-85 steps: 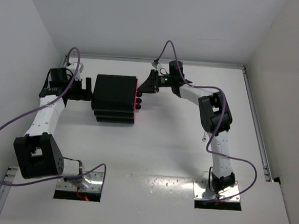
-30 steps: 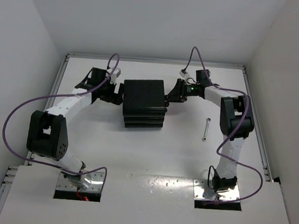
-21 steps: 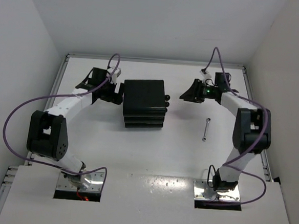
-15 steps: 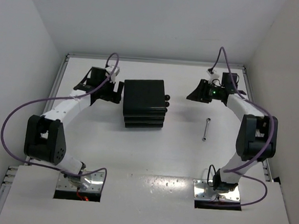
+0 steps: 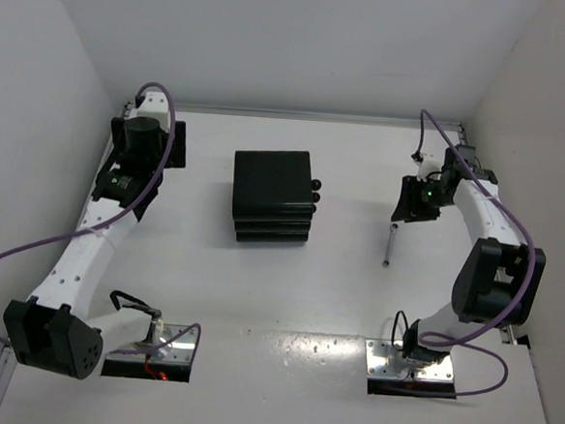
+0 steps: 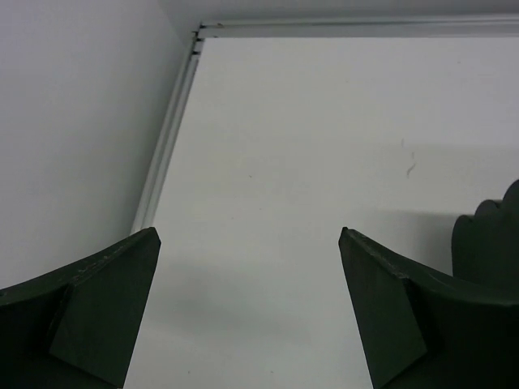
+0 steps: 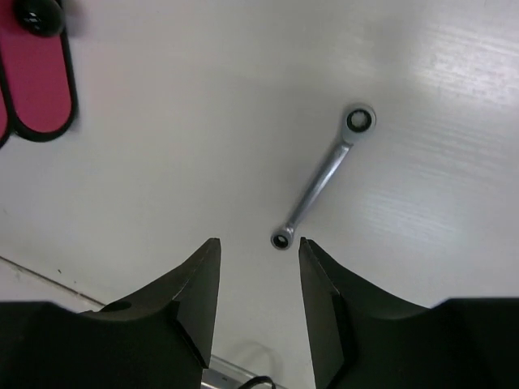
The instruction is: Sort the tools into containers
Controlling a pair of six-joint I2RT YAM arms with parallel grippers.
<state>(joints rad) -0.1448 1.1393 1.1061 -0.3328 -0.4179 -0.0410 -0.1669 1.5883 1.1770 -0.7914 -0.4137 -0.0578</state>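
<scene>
- One tool is all that shows right now: the silver wrench [image 7: 324, 182], lying flat on the white table [image 5: 258, 288], well off to the right of the black drawer chest [image 5: 273, 187]. No pliers anywhere in view.
- The right gripper [image 7: 255, 247] hangs just short of the wrench's small end, jaws about halfway apart with nothing between them. The wrench slants away from the tips, ring head at the far end.
- The left gripper [image 6: 249, 235] sits over bare table by the left rail, fingers spread wide, holding nothing.
- From above the chest looks shut, with only the round black knobs [image 5: 315, 185] poking out on its right face. The right wrist view catches a magenta drawer front [image 7: 36, 89] in its top-left corner.
- Step in hand, best guess: lining up to pick the wrench.
- The next move probably needs the right arm nudged forward so the jaws straddle the shank, with the wrist turned to cross it, then down and squeeze. The wrench is thin and flat, so it slips easily. A drawer also has to be pulled open before anything goes in.
</scene>
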